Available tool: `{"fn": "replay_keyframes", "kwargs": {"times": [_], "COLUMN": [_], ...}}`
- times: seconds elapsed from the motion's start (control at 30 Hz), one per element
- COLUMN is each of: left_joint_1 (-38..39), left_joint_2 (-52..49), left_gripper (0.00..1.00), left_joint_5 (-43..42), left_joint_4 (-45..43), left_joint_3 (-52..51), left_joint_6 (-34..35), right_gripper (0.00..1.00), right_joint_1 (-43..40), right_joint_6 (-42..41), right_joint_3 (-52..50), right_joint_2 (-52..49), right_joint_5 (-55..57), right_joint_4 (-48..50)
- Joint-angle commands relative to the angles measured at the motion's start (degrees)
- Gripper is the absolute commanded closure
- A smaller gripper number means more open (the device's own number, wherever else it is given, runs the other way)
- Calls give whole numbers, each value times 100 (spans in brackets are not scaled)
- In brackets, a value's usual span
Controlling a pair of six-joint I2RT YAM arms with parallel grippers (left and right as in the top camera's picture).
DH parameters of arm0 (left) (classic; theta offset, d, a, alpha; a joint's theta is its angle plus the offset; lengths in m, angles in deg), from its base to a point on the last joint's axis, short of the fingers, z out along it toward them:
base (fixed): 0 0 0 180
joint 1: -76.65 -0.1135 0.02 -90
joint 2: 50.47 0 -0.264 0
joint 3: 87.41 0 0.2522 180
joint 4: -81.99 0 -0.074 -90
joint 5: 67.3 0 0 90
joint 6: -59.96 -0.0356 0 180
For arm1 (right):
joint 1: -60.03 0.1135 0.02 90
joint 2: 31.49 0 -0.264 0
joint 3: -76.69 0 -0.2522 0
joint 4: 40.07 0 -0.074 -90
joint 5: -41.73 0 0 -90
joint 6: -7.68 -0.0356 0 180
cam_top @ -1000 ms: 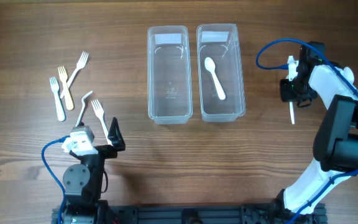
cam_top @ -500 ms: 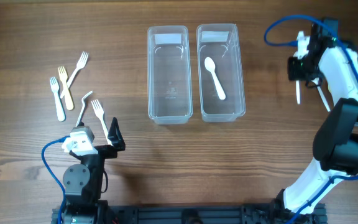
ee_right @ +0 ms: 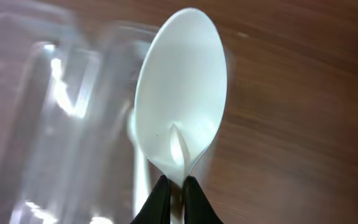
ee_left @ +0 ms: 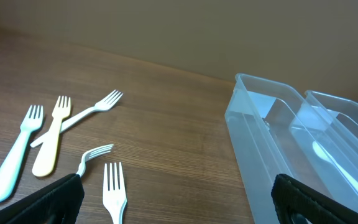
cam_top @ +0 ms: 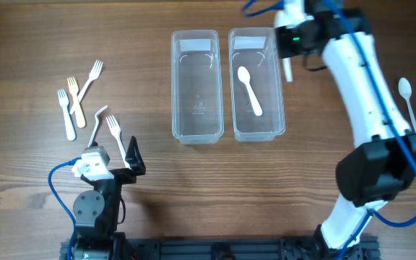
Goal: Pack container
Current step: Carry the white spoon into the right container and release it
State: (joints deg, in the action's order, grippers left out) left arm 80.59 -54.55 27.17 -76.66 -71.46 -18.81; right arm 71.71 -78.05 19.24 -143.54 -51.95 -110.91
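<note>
Two clear plastic containers stand side by side, the left one [cam_top: 194, 85] empty and the right one [cam_top: 256, 83] holding a white spoon [cam_top: 249, 90]. My right gripper [cam_top: 289, 52] is shut on a second white spoon [cam_top: 288, 71] and hovers at the right container's far right rim. In the right wrist view the black fingertips [ee_right: 173, 193] pinch the spoon [ee_right: 182, 118] at its neck, bowl outward, with the blurred container [ee_right: 55, 124] to its left. My left gripper [cam_top: 114, 155] is open and empty near the front left, by the forks.
Several plastic forks lie at the left: a yellow one [cam_top: 76, 101], white ones [cam_top: 66, 114] [cam_top: 89, 79], a bent one [cam_top: 98, 119], and one [cam_top: 118, 137] just before my left gripper. Another white spoon [cam_top: 407, 101] lies on the table at the far right.
My right arm has swung from the table's right side up and left to the right container's rim, carrying the spoon. The left arm has not moved.
</note>
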Motion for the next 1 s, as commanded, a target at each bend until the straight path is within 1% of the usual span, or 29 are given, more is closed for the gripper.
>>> {"fn": "replay_keyframes", "kwargs": {"times": [0.0,0.03,0.17,0.27,0.7,0.87,0.9,0.97], "left_joint_1": [-33,-33,-33,-33,-33,-33,-33,-33], "left_joint_2": [9,9,9,9,9,9,9,9], "left_gripper": [0,0,0,0,0,0,0,0], "left_joint_5": [33,33,33,33,33,33,33,33], "left_joint_4": [17,17,17,17,17,17,17,17], "left_joint_3": [-7,-7,-7,-7,-7,-7,-7,-7], "left_joint_6": [-46,-48,-48,-48,-48,-46,-46,-48], "right_gripper": [96,96,96,96,94,94,93,87], "right_joint_1": [466,636,817,824,824,820,817,817], "right_joint_6": [-264,-304,-472,-595,-627,-767,-769,-772], "right_joint_3": [109,107,101,96,68,35,33,33], "right_joint_2": [125,125,31,-133,-1237,-1416,-1432,-1475], "right_joint_5": [-131,-109,-83,-66,111,306,315,393], "right_joint_4": [146,225,341,337,192,129,114,92]}}
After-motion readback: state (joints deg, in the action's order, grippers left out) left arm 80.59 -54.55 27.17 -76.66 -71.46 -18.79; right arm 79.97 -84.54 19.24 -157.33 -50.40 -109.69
